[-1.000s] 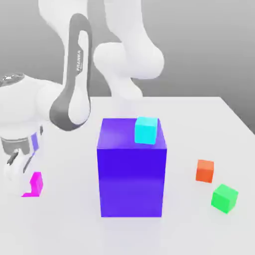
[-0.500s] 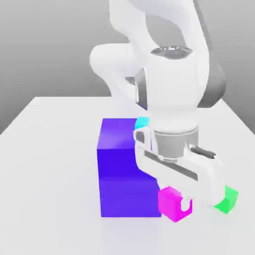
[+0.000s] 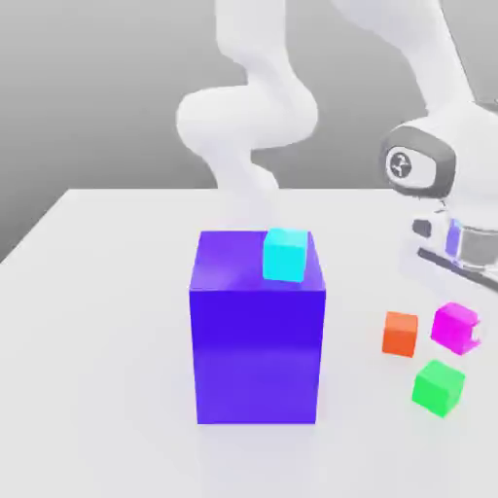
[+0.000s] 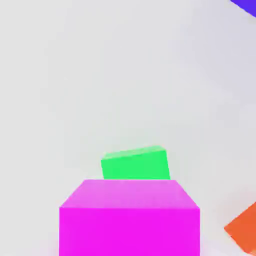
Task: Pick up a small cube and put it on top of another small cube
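Observation:
The small magenta cube (image 3: 451, 322) hangs above the table at the exterior view's right, with my gripper (image 3: 461, 331) shut on it. The cube sits just right of an orange cube (image 3: 400, 333) and above a green cube (image 3: 437, 387). In the hand view the magenta cube (image 4: 129, 217) is close up, the green cube (image 4: 135, 163) lies on the table just beyond it, and the orange cube (image 4: 243, 232) is off to one side. One white finger (image 3: 478, 336) shows at the cube's right side.
A big purple-blue block (image 3: 258, 336) stands mid-table with a small cyan cube (image 3: 286, 255) on its top right corner. The white table (image 3: 97, 321) stretches to the exterior view's left. A corner of the block (image 4: 247, 4) shows in the hand view.
My gripper carried the magenta cube from the table's left, across the front of the big block, to the right side beside the orange and green cubes.

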Robot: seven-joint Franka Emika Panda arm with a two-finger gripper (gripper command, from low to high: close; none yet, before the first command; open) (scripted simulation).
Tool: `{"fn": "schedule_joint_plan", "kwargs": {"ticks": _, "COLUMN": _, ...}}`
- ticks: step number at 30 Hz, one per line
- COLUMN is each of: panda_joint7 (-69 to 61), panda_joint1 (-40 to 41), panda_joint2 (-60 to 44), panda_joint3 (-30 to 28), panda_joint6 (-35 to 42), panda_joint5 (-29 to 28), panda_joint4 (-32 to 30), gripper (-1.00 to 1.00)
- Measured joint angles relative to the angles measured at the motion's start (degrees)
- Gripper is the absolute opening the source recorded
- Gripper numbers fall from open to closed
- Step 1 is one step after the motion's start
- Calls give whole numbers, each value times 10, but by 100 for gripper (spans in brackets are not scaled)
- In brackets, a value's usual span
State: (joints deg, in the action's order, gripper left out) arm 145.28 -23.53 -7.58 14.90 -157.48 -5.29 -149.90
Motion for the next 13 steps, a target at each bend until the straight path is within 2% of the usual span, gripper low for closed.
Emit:
{"fn": "schedule_joint_plan", "kwargs": {"ticks": 1, "panda_joint7": 11, "panda_joint1": -5, "panda_joint2": -19, "panda_joint3": -8, "panda_joint6": -17, "panda_joint5": -14, "panda_joint4": 1, "gripper": -100}}
{"fn": "schedule_joint_plan", "kwargs": {"ticks": 2, "panda_joint7": 20, "panda_joint1": -11, "panda_joint2": -37, "panda_joint3": -16, "panda_joint6": -33, "panda_joint5": -27, "panda_joint4": 1, "gripper": 100}}
{"fn": "schedule_joint_plan", "kwargs": {"ticks": 9, "panda_joint7": 22, "panda_joint1": -13, "panda_joint2": -41, "panda_joint3": -18, "panda_joint6": -36, "panda_joint5": -29, "panda_joint4": 2, "gripper": 100}}
{"fn": "schedule_joint_plan", "kwargs": {"ticks": 13, "panda_joint7": -13, "panda_joint1": -8, "panda_joint2": 25, "panda_joint3": -3, "panda_joint6": 24, "panda_joint5": 20, "panda_joint4": -2, "gripper": 100}}
